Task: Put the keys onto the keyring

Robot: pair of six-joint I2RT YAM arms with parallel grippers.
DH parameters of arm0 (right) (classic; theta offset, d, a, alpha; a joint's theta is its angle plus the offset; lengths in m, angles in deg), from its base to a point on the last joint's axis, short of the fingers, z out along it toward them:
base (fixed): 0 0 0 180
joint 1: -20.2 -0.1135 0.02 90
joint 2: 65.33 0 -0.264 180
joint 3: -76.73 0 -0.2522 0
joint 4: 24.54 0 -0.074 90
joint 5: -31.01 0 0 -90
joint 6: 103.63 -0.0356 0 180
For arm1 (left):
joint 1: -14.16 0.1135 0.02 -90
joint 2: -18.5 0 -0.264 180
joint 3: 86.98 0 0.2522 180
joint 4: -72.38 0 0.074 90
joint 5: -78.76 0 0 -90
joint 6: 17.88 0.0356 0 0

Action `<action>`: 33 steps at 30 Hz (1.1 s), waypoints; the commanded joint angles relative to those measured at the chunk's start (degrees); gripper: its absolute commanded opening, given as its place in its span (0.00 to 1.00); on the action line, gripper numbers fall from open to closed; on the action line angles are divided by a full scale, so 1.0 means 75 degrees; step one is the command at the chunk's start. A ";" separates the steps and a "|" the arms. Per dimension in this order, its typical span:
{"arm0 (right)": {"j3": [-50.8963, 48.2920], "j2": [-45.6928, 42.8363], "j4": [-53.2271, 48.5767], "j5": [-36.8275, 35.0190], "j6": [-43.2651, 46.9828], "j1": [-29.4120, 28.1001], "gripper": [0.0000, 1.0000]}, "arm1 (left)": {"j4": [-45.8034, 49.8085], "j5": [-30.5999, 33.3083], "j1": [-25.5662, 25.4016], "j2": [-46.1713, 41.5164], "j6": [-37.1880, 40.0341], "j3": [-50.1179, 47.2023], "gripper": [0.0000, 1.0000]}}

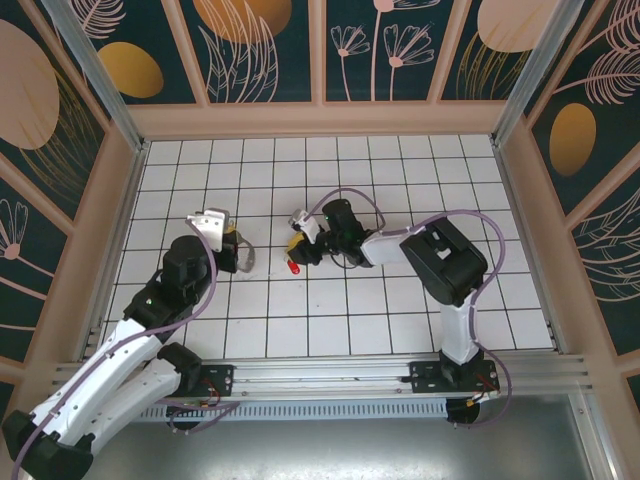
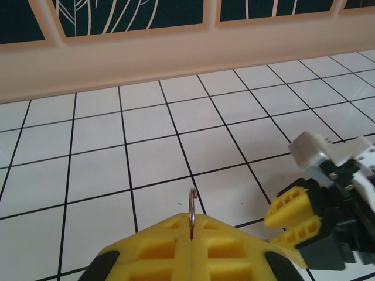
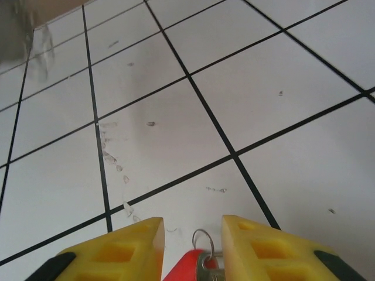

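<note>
Keys (image 1: 295,267) right of keyring (image 1: 246,258)

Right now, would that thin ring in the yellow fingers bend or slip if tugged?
Probably stiff: the ring stands upright, unbent, out of the shut left gripper. It looks like thin, smooth metal, so it may slip or twist.

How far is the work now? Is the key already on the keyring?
Not yet. Gripped already: the left gripper pinches the keyring between its fingers. In hand: the right gripper is closing on the red-headed key, and the grippers face each other with a gap between them. Left: threading the key onto the keyring.
</note>
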 commanded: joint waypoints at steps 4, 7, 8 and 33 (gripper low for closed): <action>0.0626 0.0470 -0.0991 0.0084 0.0678 -0.0263 0.27 | -0.0149 0.0133 0.0060 -0.0215 -0.0230 -0.0214 0.00; 0.0849 0.0643 -0.1394 -0.0003 0.0883 -0.0324 0.25 | -0.0169 0.0161 0.0053 -0.0240 -0.0218 -0.0229 0.00; 0.0879 0.0677 -0.1466 -0.0006 0.0936 -0.0338 0.23 | -0.0167 0.0168 0.0049 -0.0248 -0.0212 -0.0229 0.00; 0.0725 0.0553 -0.1629 -0.0476 0.1030 -0.0441 0.00 | -0.0324 0.0200 0.0049 -0.0317 -0.0078 -0.0416 0.00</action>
